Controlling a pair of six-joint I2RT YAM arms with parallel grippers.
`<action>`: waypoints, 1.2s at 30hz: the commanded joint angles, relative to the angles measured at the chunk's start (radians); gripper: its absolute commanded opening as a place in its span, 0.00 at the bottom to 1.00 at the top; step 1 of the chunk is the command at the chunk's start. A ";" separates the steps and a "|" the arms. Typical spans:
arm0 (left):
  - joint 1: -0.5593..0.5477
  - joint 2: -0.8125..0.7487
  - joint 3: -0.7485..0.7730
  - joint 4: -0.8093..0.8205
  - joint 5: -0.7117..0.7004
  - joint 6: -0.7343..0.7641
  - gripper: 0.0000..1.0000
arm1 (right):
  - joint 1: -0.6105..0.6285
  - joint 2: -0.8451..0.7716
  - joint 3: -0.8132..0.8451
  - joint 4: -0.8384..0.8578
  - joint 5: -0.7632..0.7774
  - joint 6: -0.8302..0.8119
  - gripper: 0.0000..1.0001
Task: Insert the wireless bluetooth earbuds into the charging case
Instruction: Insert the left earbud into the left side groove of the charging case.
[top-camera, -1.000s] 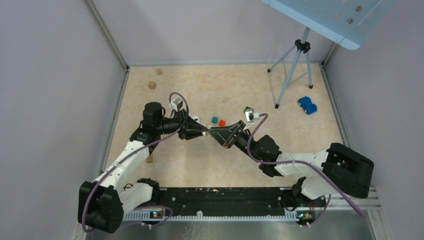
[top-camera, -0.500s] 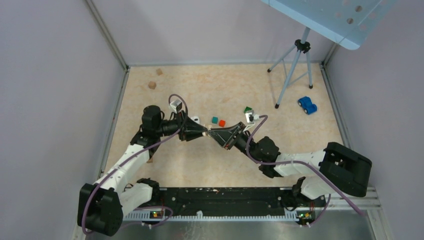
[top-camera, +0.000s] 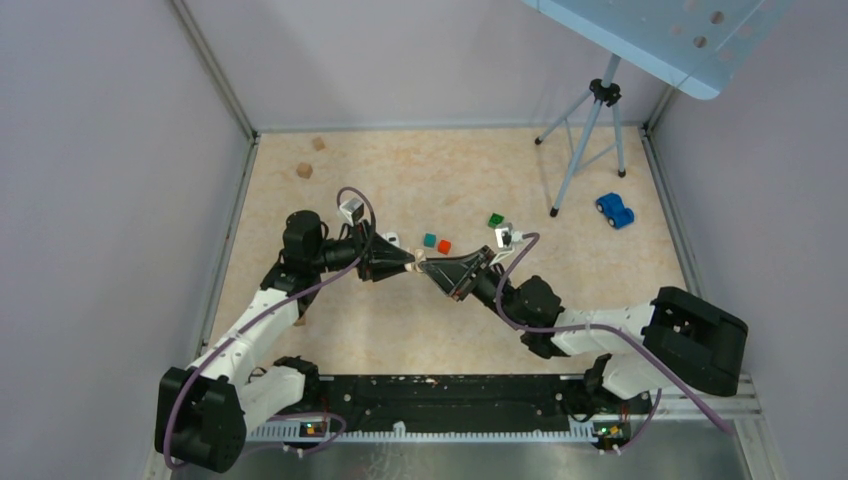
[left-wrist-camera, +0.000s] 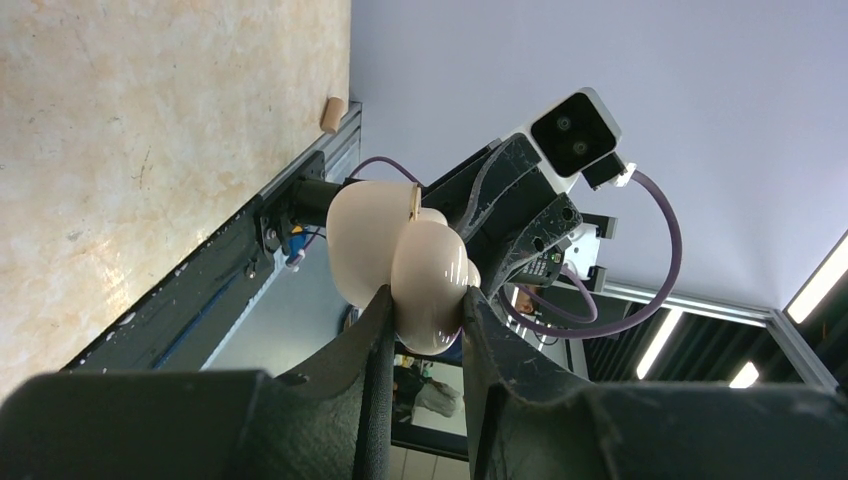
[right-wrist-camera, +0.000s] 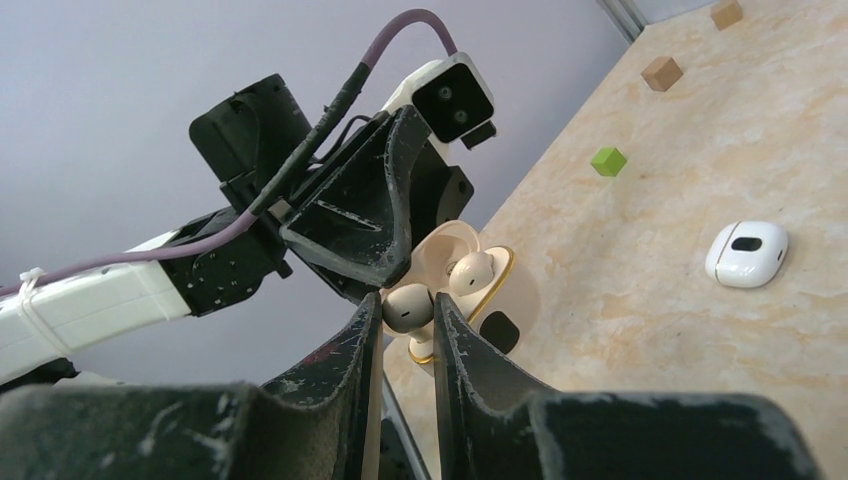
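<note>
The left gripper (left-wrist-camera: 425, 300) is pinched on one half of the case (left-wrist-camera: 375, 235), holding it clear of the desk (top-camera: 400, 170) at mid-scene. The case is open, with its mouth turned right toward the other arm. The right gripper (right-wrist-camera: 407, 305) is nipped on an earbud (right-wrist-camera: 400, 312) by its rounded body, and carries it just at the case's gold-rimmed mouth. The other earbud (right-wrist-camera: 470, 270) appears to sit in its pocket already, though I cannot tell how fully. A white pod (right-wrist-camera: 747, 252) and a green cube (right-wrist-camera: 607, 160) lie on the desk beyond, apart from the work.

Both pieces look like hard, glossy plastic: light and stiff, but rounded all over, so slippery. The earbud is the harder one to hold. A tiny curved body in a two-point pinch can roll or squirt out if squeezed harder or nudged sideways against the rim. The hold on the bulb seems right, since it leaves the stem end free to enter the pocket. The case is best held across its flat faces, away from the hinge, so the lid stays open. Its smooth shell may twist in the pinch if the earbud is pressed in off-centre, so the insertion probably calls for a light, straight push.
</note>
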 joint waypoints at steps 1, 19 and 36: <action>0.003 -0.023 0.003 0.078 0.030 -0.013 0.00 | 0.012 -0.022 -0.010 -0.015 0.029 -0.003 0.03; 0.007 -0.020 0.018 0.006 0.035 0.064 0.00 | 0.022 -0.080 0.010 -0.086 0.052 -0.022 0.45; 0.009 0.036 0.088 -0.143 0.035 0.292 0.00 | 0.025 -0.305 -0.004 -0.397 0.185 -0.062 0.73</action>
